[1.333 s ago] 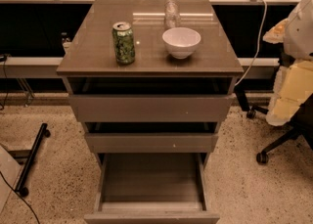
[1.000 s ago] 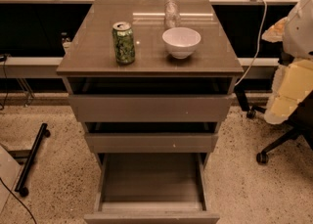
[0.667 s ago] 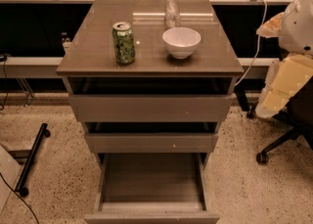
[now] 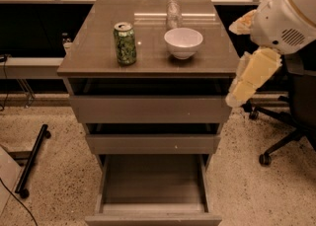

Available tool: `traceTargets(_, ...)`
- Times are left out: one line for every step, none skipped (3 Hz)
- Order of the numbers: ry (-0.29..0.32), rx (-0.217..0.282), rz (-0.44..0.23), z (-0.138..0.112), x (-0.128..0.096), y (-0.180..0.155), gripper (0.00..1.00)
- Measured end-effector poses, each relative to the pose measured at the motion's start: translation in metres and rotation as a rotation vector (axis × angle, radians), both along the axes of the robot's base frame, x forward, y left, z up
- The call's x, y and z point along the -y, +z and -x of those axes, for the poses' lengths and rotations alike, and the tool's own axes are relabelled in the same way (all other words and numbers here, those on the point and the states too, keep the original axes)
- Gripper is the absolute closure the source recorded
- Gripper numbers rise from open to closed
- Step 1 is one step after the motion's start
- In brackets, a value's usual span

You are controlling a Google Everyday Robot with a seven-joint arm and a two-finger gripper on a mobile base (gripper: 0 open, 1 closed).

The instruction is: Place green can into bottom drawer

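Cabinet top [image 4: 94,52] with green can [image 4: 125,43], bottom drawer [image 4: 153,181] cropped below, claw in view rightward, open

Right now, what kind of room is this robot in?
Probably an office or lab. A grey drawer cabinet stands on a speckled floor, and a wheeled office chair sits at the right. The robot's arm hangs beside the cabinet; its gripper is in view, open.
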State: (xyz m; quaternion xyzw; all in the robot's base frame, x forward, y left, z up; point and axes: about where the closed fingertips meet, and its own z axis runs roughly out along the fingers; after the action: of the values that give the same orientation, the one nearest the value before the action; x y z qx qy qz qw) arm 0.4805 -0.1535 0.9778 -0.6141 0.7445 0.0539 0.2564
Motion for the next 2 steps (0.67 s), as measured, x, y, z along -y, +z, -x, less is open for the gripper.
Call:
traceTargets(0.031, -0.004, -0.067, -0.0155, -0.0188, -0.0050, 0.00)
traceTargets(0.031, -0.004, -0.067, -0.0155, -0.0188, -0.0050, 0.00)
